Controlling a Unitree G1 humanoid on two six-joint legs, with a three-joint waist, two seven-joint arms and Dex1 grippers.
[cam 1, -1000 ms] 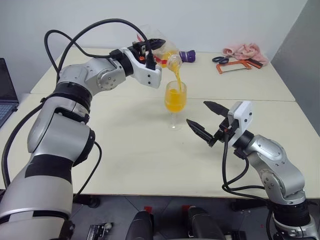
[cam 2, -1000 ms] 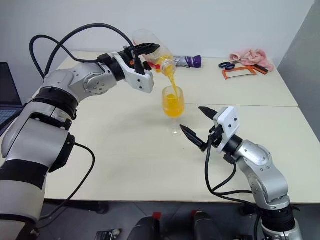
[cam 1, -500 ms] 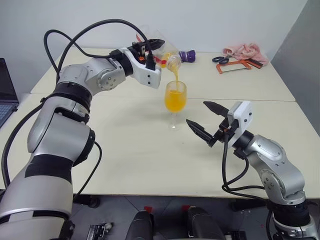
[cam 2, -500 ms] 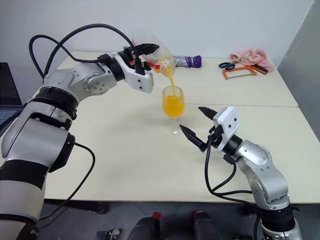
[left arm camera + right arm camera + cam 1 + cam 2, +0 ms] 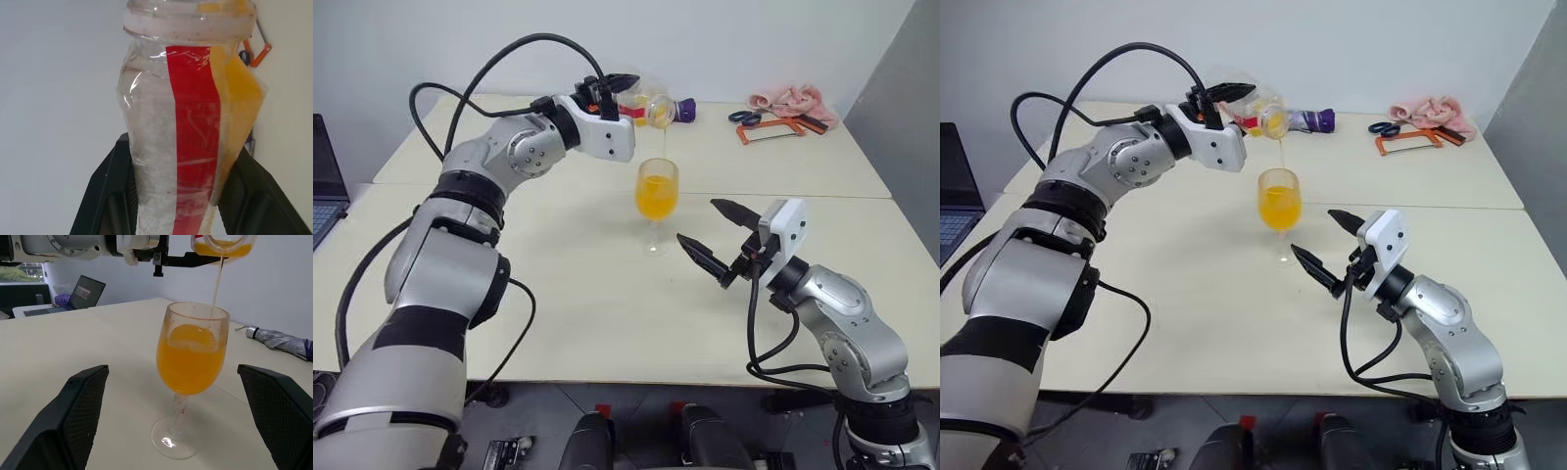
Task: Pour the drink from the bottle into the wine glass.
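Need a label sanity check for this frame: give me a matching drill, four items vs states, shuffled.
Things:
1. clear plastic bottle with red label strip
2. clear stemmed wine glass
3. left gripper
4. right gripper

States:
A. open, flanking the glass without touching it
B. tipped, thin orange stream leaving its mouth
C. upright on the table, bowl mostly full of orange drink
D. shut on the bottle

Pairs: 1-B, 2-C, 3-D, 4-A

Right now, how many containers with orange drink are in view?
2. The bottle is held tipped in the left gripper above the table; the wine glass stands below it on the table, mostly full.
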